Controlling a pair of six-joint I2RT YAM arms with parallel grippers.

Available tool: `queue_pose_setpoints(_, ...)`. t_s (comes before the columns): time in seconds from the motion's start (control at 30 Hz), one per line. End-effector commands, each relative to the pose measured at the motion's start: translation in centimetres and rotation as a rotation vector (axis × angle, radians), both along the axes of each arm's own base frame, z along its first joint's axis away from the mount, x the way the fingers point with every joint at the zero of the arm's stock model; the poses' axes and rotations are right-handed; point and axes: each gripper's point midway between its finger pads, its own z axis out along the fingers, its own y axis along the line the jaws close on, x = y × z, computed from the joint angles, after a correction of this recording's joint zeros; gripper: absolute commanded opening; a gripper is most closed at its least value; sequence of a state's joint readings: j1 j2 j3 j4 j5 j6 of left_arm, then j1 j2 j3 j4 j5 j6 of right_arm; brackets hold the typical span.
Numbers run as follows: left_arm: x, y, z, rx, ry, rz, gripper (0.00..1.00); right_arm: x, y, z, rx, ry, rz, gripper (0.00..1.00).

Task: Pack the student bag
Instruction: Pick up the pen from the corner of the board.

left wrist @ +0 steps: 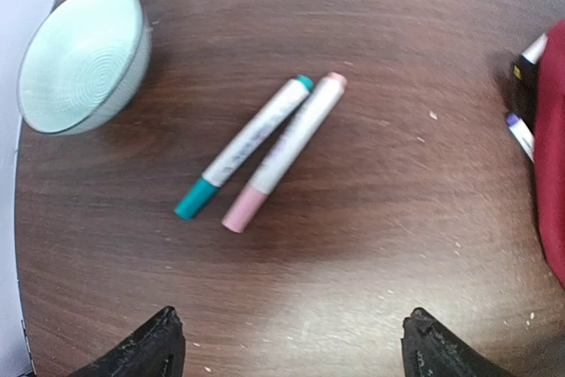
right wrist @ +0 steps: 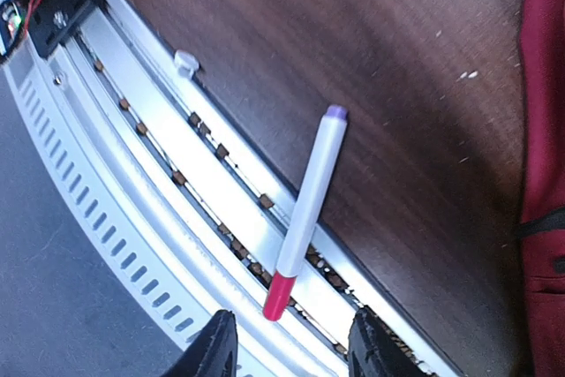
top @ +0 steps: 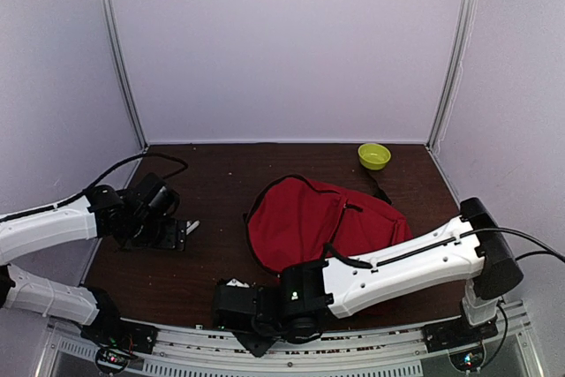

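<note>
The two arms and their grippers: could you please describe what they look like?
Both the left arm and the right arm have smooth white shells with black joints; black cables run along them. The right arm carries a small green spot near its wrist. The left gripper and right gripper have black, tapering fingers.

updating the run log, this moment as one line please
left gripper open above teal marker, pink marker | right gripper open near red-capped marker at table edge | student bag on table
</note>
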State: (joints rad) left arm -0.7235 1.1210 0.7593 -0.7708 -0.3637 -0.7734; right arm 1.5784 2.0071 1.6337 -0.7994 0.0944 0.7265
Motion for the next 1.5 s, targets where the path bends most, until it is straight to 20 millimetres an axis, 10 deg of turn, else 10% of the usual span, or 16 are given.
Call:
queue_pose_setpoints(0.0,0.9,0.9,0.2,-0.030,-0.039,0.008,0.88,-1.1,0.6,-1.0,-0.030,0.047,-0.018,0.43)
queue_pose_setpoints(0.67,0.9,2.5,1.4,-0.051,-0.113,0.027,0.88,-0.5,0.7,-7.7,-0.234,0.093,-0.064,0.39)
queue_pose_setpoints(1.07,0.6,2.5,2.0,-0.067,-0.138,-0.007,0.87,0.1,0.3,-8.3,-0.268,0.088,-0.089,0.00)
queue_pose_setpoints(1.27,0.5,0.7,2.6,-0.139,-0.153,-0.096,0.85,1.3,0.6,-5.2,-0.153,0.056,-0.099,0.00)
queue_pose_setpoints(1.47,-0.1,-2.1,5.6,-0.288,-0.240,-0.238,0.79,4.9,-0.3,3.0,0.027,-0.063,-0.130,0.00)
